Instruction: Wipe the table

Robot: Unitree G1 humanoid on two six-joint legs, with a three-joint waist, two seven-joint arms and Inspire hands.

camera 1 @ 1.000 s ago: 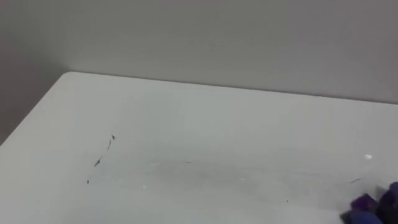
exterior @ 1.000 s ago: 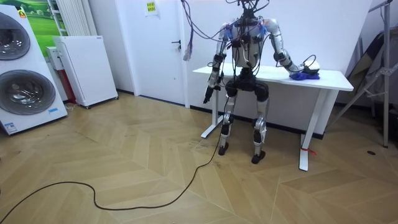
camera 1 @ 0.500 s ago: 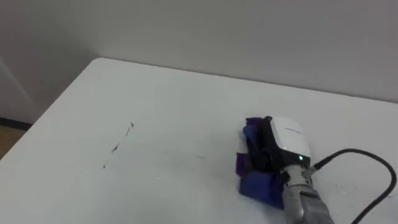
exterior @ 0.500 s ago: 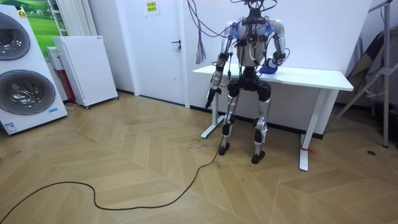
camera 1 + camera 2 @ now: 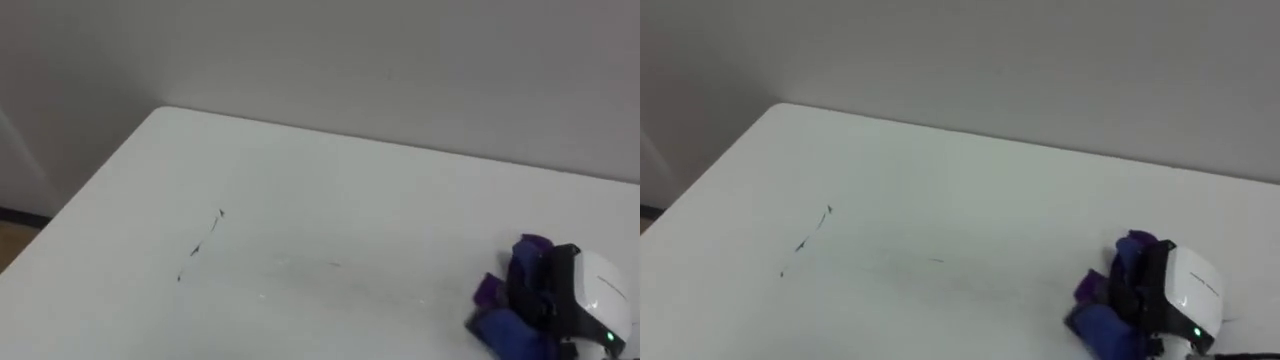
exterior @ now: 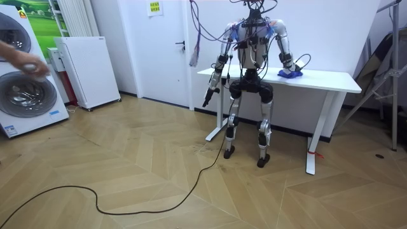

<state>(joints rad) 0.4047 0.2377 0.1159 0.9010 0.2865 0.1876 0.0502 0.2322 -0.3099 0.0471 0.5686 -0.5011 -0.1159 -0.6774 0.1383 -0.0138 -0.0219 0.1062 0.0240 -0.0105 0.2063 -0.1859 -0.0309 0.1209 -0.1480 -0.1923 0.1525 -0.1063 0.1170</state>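
Though central before, right hand [image 5: 593,296] on purple cloth [image 5: 500,324] now sits far right, grip unclear

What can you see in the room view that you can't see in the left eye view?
The room view adds the robot standing at the table, its left hand hanging down, two washing machines, a white cabinet and a person's hand at the room view's left edge. The left eye view adds thin dark marks on the tabletop. Both show the white table and the right hand resting on the purple cloth.
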